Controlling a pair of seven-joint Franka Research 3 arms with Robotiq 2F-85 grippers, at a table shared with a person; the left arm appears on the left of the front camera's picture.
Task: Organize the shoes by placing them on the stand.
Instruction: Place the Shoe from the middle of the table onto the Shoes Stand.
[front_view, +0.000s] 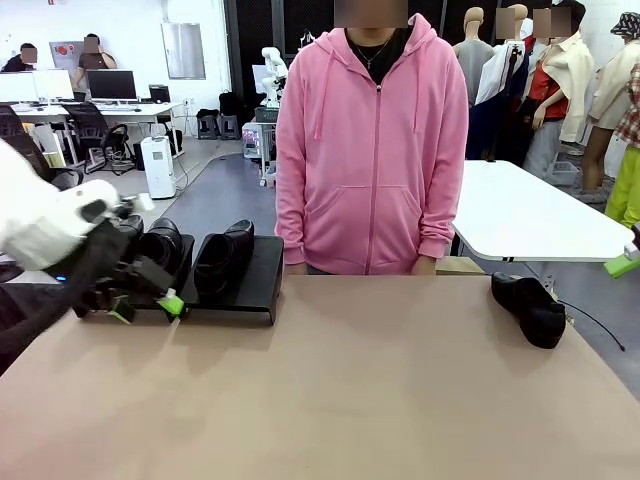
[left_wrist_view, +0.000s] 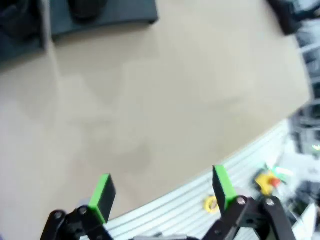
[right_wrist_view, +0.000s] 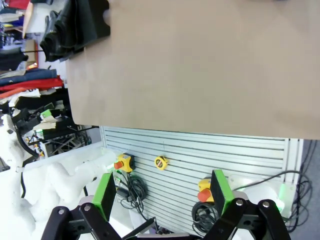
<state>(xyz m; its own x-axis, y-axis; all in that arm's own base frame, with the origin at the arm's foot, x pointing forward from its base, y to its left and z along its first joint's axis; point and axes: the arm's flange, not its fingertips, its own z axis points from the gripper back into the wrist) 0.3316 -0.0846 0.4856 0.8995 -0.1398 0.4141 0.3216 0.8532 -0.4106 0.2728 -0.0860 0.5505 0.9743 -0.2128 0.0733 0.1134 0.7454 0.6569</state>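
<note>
The black stand (front_view: 250, 290) sits at the table's far left. One black glossy shoe (front_view: 224, 260) rests on its right platform. Two more shoes lie on the left platform, partly hidden by my left gripper (front_view: 146, 308). That gripper hangs just in front of the stand, open and holding nothing. In the left wrist view the left gripper (left_wrist_view: 162, 192) has its green pads wide apart over bare table, with the stand (left_wrist_view: 115, 12) at the top. A fourth shoe (front_view: 530, 308) lies on the table at the far right, also seen as the shoe (right_wrist_view: 75, 25). My right gripper (right_wrist_view: 162, 192) is open and empty, off the table's edge.
A person in a pink hoodie (front_view: 372, 150) stands at the far side, hands down at the table edge. Bare brown tabletop (front_view: 340, 390) spreads across the middle and front. A slatted panel (right_wrist_view: 200, 150) with emergency-stop buttons runs below the table edge. A white table (front_view: 530, 215) stands behind.
</note>
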